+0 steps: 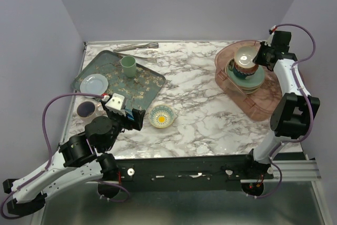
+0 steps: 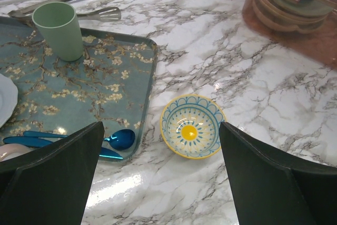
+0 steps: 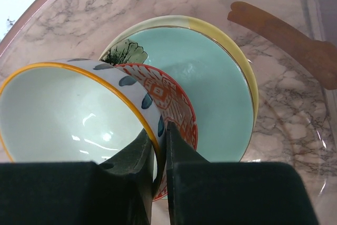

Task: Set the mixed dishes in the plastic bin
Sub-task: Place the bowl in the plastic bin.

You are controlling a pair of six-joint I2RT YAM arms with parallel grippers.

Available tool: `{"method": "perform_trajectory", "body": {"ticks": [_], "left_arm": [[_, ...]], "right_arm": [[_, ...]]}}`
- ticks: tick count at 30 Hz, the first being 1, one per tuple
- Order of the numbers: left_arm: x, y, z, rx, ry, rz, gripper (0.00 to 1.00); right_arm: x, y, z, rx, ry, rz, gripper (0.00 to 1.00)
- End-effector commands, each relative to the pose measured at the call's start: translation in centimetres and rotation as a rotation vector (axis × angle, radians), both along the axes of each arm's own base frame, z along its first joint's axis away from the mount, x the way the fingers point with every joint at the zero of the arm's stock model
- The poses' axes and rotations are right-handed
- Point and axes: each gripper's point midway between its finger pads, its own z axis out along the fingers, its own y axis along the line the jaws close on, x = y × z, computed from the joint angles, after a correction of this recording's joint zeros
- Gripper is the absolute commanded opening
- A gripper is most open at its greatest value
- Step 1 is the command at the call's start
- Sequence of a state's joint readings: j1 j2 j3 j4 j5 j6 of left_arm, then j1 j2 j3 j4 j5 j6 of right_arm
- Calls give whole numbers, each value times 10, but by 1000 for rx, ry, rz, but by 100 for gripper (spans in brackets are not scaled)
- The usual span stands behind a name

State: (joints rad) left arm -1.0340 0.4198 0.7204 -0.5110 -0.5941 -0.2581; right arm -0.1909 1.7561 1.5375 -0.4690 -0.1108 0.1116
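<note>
The plastic bin stands at the right of the table with a stack of plates inside. My right gripper is over that stack, shut on the wall of a tilted bowl that is cream inside with a yellow rim and a blue pattern outside. One finger is inside the bowl and one outside. Under it lie a mint green plate and a yellow-and-cream plate. A small blue-yellow bowl sits on the marble ahead of my open, empty left gripper.
A dark-green floral tray at the left carries a green cup, a pale blue plate and blue spoons. Metal tongs lie behind the tray. A pale mug with a dark inside sits by the left edge.
</note>
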Motion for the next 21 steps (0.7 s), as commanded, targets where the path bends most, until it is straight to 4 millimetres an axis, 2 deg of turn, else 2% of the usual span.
{"method": "perform_trajectory", "body": {"ticks": [1,16,21], "left_arm": [[3,4,-2,3,-11,21,99],[3,4,-2,3,-10,19,99],[3,3,-2,3,-8,20,99]], "right_arm": [[7,-6,17,-16,-40,-11,20],[5,-2,18,-8,-35,13,31],[3,-2,26,-20,-51,25,36]]}}
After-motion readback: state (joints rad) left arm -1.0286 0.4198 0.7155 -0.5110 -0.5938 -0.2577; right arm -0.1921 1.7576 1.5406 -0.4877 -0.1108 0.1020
